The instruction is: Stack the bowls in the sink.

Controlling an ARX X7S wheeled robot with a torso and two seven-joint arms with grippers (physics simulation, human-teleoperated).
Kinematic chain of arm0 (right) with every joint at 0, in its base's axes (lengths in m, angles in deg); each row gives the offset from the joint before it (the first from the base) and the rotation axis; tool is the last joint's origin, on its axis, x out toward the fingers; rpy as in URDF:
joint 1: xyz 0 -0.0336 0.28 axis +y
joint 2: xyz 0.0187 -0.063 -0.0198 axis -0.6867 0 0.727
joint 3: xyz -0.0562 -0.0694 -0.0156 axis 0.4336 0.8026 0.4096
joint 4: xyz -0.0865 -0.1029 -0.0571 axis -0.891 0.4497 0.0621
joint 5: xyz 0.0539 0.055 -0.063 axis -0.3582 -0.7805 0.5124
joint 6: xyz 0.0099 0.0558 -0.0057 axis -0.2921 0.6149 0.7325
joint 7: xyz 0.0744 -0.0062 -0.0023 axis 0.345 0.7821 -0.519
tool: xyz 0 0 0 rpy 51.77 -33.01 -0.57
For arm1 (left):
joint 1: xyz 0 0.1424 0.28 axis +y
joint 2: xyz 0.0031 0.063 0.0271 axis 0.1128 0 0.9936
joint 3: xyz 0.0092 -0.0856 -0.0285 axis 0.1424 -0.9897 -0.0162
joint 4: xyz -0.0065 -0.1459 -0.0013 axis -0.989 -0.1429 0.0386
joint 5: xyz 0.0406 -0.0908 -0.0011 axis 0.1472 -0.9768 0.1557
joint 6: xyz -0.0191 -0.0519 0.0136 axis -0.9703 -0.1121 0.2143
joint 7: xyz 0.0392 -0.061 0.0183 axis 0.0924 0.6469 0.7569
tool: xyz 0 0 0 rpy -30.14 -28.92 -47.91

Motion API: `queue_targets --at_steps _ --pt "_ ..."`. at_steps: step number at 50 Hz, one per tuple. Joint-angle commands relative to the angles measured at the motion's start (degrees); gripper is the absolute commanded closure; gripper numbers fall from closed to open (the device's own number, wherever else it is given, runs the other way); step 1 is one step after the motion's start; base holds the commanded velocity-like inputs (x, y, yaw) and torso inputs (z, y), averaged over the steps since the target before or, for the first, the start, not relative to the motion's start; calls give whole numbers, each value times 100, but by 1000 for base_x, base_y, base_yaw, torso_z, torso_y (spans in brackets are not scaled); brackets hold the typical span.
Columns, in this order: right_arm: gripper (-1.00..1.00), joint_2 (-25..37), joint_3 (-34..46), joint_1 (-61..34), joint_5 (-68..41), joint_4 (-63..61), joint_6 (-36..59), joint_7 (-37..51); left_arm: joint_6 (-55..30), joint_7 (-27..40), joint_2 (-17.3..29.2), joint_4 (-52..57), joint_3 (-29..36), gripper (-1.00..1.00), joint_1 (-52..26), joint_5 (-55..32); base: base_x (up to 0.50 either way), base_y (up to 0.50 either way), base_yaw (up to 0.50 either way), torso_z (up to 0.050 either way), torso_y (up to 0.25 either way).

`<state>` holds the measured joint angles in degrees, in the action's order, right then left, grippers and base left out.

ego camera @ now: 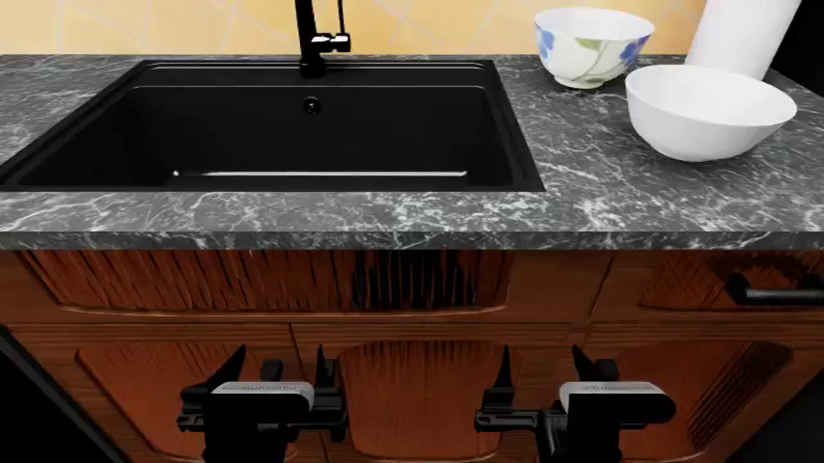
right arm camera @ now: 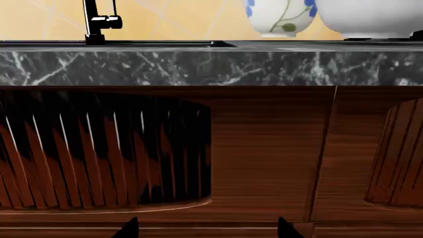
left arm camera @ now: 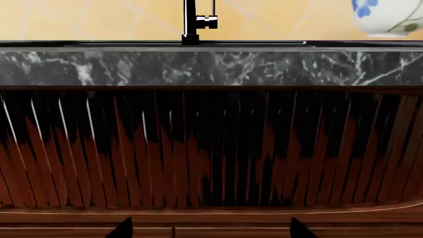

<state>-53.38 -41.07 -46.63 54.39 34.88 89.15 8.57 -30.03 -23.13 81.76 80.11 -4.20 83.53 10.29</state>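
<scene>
The black sink (ego camera: 77, 164) is set in the marble top, its faucet (ego camera: 309, 39) at the back rim. Two bowls stand on the counter to its right: the smaller flowered bowl (ego camera: 590, 43) behind, the wide plain white bowl (ego camera: 705, 111) nearer the front. My left gripper (ego camera: 278, 371) and right gripper (ego camera: 541, 371) hang low in front of the cabinet doors, well below the counter, both open and empty. The left wrist view shows the faucet (left arm camera: 191, 22) and the flowered bowl (left arm camera: 387, 17). Both the flowered bowl (right arm camera: 281, 17) and the plain bowl (right arm camera: 370, 17) show in the right wrist view.
A tall white roll (ego camera: 747, 34) stands behind the plain bowl at the back right. The counter's marble front edge (ego camera: 412, 239) overhangs ribbed wooden cabinet doors (ego camera: 258, 280). A dark handle (ego camera: 773, 292) sticks out on the right door.
</scene>
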Motion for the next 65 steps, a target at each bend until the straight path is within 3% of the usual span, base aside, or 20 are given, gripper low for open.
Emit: queue_targets --at_steps 1,16,23,42,53,65 --pt "-100 88 115 -4 -87 -3 -7 117 5 99 90 -27 108 -100 -1 -95 0 0 0 0 0" --pt "-100 297 377 -13 -391 15 -54 344 -163 202 349 268 459 -100 105 -342 0 0 0 0 0" --pt "-100 364 412 -37 -551 -122 18 390 -480 156 429 528 534 -100 113 -538 0 0 0 48 0" --pt "-100 720 432 -769 -691 -821 874 549 -2552 96 921 2138 490 -100 -796 -1256 0 0 0 50 0" --pt "-100 1132 335 -1883 -846 -1504 2273 521 -4704 227 1301 2997 217 -100 -2474 -1792 0 0 0 50 0" --pt "-100 1404 323 -3575 -1029 -1052 3249 301 -5893 52 1413 2053 96 -100 -4683 -2176 0 0 0 50 0"
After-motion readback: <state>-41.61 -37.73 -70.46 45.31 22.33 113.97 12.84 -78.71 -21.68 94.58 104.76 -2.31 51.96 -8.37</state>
